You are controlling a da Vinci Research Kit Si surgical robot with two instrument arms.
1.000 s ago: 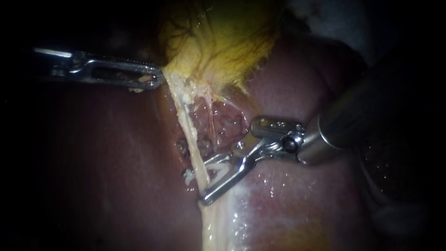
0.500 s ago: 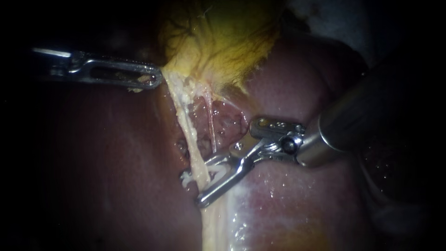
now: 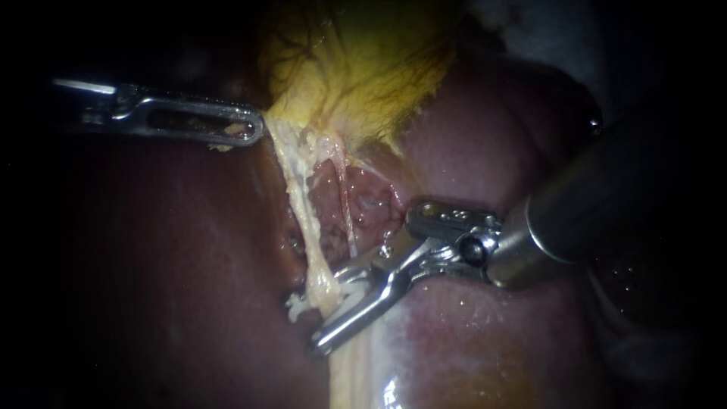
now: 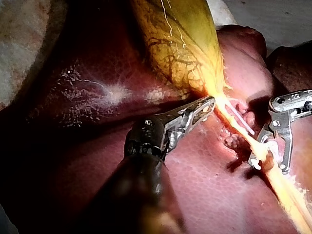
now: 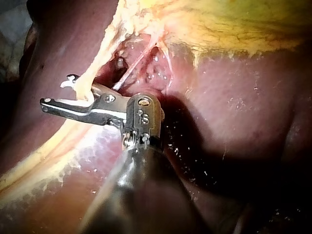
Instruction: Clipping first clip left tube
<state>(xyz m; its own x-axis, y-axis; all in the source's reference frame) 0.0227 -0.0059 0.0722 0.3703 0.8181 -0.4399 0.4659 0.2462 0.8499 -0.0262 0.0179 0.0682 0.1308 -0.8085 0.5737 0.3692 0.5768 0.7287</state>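
Observation:
My left instrument (image 3: 254, 127) comes in from the left, its jaws shut on the lower edge of the yellow gallbladder (image 3: 363, 68). From there the pale left tube (image 3: 307, 220) runs down across the liver. My right instrument (image 3: 329, 307) straddles this tube low down. Its jaws hold a white clip (image 3: 297, 304), whose tips stick out past the tube's far side. In the right wrist view the tube (image 5: 97, 68) passes between the jaws of my right instrument (image 5: 68, 95), beside the clip (image 5: 68, 80). The left wrist view shows my left instrument (image 4: 207, 103) on the gallbladder's (image 4: 180, 44) narrow end.
A thinner pinkish tube (image 3: 347, 212) runs just right of the left tube, over raw dissected tissue. Dark red liver (image 3: 174, 265) surrounds everything. The right instrument's thick shaft (image 3: 606, 204) fills the right side. The pale band of tissue (image 3: 348, 379) continues below the jaws.
My right instrument has slid left and down across the tube, carrying the clip further past it and bunching the tube against the jaws. The left instrument has held still.

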